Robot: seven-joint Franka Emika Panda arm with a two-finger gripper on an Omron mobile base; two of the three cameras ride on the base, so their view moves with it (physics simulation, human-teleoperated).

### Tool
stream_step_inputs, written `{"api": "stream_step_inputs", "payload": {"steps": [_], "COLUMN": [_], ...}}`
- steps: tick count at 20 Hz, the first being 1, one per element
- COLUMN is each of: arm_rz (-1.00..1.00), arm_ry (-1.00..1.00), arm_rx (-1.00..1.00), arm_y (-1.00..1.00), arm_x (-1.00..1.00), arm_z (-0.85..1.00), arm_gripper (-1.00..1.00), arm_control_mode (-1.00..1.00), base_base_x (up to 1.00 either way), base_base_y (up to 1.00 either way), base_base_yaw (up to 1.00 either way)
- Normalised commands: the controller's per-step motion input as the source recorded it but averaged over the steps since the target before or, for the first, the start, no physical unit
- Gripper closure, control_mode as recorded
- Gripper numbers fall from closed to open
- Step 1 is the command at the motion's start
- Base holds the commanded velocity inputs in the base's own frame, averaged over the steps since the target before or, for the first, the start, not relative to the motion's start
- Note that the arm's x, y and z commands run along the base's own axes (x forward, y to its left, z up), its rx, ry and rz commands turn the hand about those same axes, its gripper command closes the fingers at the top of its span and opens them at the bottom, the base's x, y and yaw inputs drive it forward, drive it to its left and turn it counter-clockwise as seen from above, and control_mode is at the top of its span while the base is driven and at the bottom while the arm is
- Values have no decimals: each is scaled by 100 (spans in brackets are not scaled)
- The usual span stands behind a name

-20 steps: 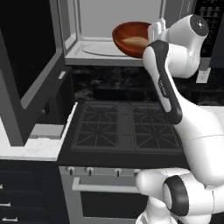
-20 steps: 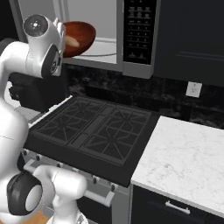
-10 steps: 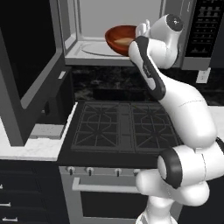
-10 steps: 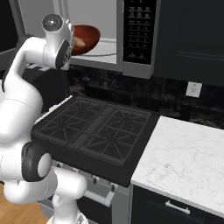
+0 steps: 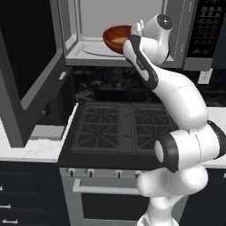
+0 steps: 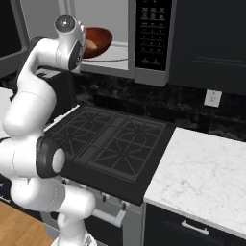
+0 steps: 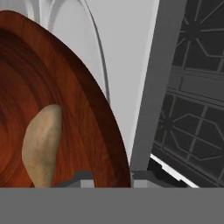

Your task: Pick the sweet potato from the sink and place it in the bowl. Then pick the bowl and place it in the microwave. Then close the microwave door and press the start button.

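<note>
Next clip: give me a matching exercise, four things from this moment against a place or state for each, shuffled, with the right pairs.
Things:
1. sweet potato
2. bowl
3. microwave door
4. stove

Places or states:
A. swung open to the left
B. held at the microwave opening, over the turntable
C. below the microwave, nothing on its grates
D. lying inside the bowl

Pairs: 1-D, 2-B, 3-A, 4-C

Even flat rendered light, sharp focus, dim dark cabinetry, soft shadows
</note>
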Motion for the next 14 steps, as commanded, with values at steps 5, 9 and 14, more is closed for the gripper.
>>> {"api": "stream_step_inputs", "payload": {"steps": [5,9,14], "arm_rz": [0,0,0], "arm_ry": [0,0,0], "arm_rx": [0,0,0], "arm_y": [0,0,0], "arm_x": [26,32,33], "arm_z": [-24,-3,0], "arm_gripper": [100,100,100], "arm_control_mode": [-100,-100,-100], "base_base_x": [0,0,0], "base_base_y": [0,0,0], "base_base_yaw": [0,0,0]}}
